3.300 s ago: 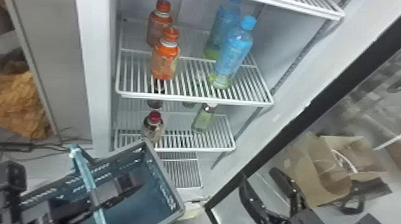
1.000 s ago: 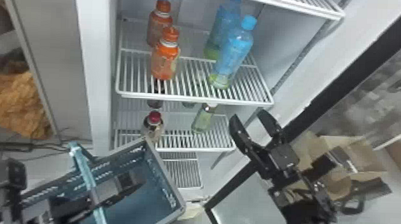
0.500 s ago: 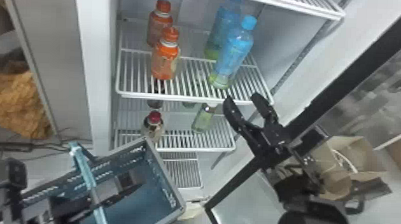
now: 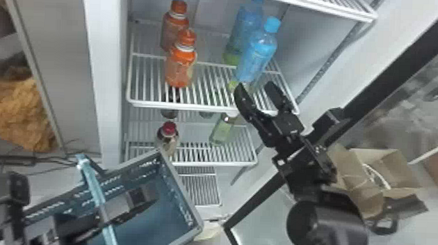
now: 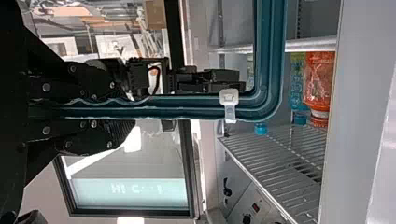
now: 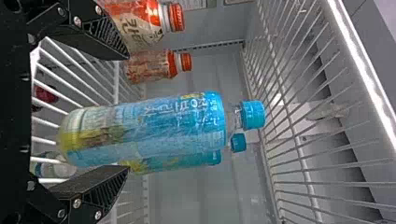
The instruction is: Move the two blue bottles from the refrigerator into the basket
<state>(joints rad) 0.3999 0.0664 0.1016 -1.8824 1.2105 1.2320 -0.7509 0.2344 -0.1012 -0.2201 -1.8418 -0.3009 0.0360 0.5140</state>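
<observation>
Two blue bottles [image 4: 256,57] stood on the refrigerator shelf [image 4: 180,106], near two orange bottles [image 4: 181,67]. Your right arm extended from the bottom edge — its pincer [image 4: 255,86] spread wide before the nearer blue bottle. Your left pincer [image 4: 144,198], at lower left, clamped the handle [image 4: 96,189] of one basket [image 4: 170,188].

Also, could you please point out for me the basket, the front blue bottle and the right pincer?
Basket [image 4: 174,188], head view: bare inner wall.
Front blue bottle [image 6: 180,122], right wrist view: middle of its label.
Right pincer [image 4: 254,85], head view: midway between its fingertips.
</observation>
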